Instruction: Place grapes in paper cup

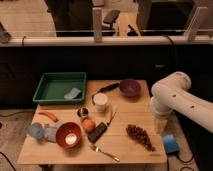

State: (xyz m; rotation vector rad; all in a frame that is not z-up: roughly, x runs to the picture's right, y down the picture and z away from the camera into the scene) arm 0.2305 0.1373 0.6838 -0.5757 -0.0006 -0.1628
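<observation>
At the far left lie a blue cloth (36, 131) and an orange carrot-like piece (48, 116). Behind them stands a green tray (39, 89) with a pale sponge (72, 93) inside. In front, an orange bowl (60, 131) sits near the front edge. Just right of it are a small metal cup (83, 113), a round orange fruit (88, 124) and a black block (97, 132); a fork (105, 153) lies in front of them.

The paper cup (101, 101) stands upright near the middle, just behind and right of the metal cup. A dark-handled utensil (106, 89) lies behind it, reaching toward a purple bowl (123, 85) at the back right. The grapes (140, 136) lie on the front right, well apart from the paper cup, with only a banana between them.

The gripper (160, 125) hangs under the white arm (172, 97) at the right edge, just right of the grapes and not touching them; whether it is apart or together I cannot tell. A blue object (170, 143) sits below it, off the edge.

The surface (125, 150) is pale wood. Behind it runs a dark barrier with a rail (100, 40), and office chairs (111, 17) stand beyond.
</observation>
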